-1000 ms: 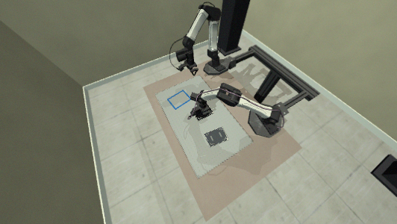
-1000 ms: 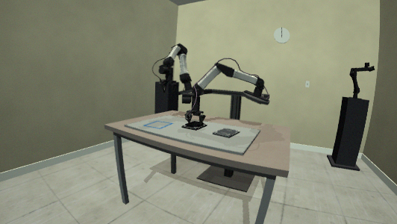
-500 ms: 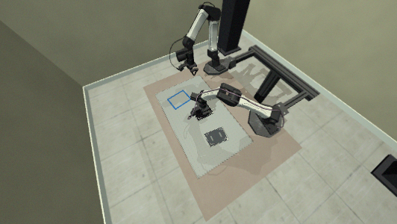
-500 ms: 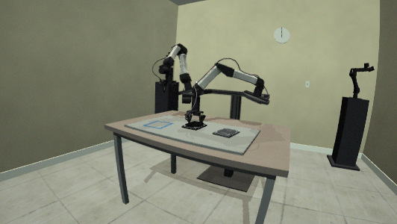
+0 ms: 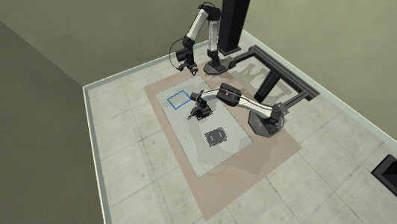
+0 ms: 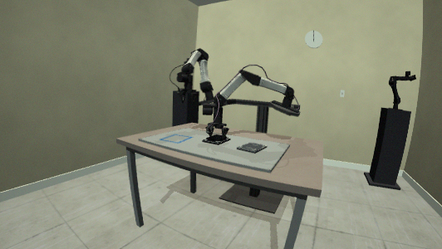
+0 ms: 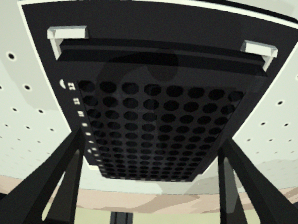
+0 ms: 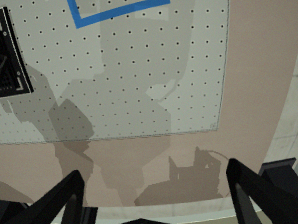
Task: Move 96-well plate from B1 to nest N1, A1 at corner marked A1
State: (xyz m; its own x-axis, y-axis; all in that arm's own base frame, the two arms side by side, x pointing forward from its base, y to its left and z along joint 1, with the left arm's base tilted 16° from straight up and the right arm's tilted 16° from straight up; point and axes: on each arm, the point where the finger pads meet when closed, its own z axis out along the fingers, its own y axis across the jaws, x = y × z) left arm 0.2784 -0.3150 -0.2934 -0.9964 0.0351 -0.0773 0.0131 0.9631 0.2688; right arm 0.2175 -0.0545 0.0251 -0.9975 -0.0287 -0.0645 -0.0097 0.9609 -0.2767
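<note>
Tan rectangular tabletop (image 5: 209, 201) (image 6: 305, 155) (image 7: 50, 198) (image 8: 260, 65) bearing a pale grey-green perforated board (image 5: 179, 127) (image 6: 187, 149) (image 7: 15, 100) (image 8: 135, 75); seen from above, a blue rectangular outline (image 5: 172, 104) (image 6: 193, 137) (image 8: 77, 24) marks its eleven o'clock, a dark rectangular block (image 5: 216, 137) (image 6: 252, 147) its four o'clock.

The left hand (image 5: 198, 113) (image 6: 218, 134) (image 7: 153, 135) partly hides the 96-well plate (image 5: 201, 114) (image 6: 216, 140) (image 7: 160, 115) from above, its printed labels (image 7: 80, 114) are too small to read reliably, and the right wrist view crops the blue outline (image 5: 172, 104) (image 6: 171, 142) (image 8: 120, 13).
</note>
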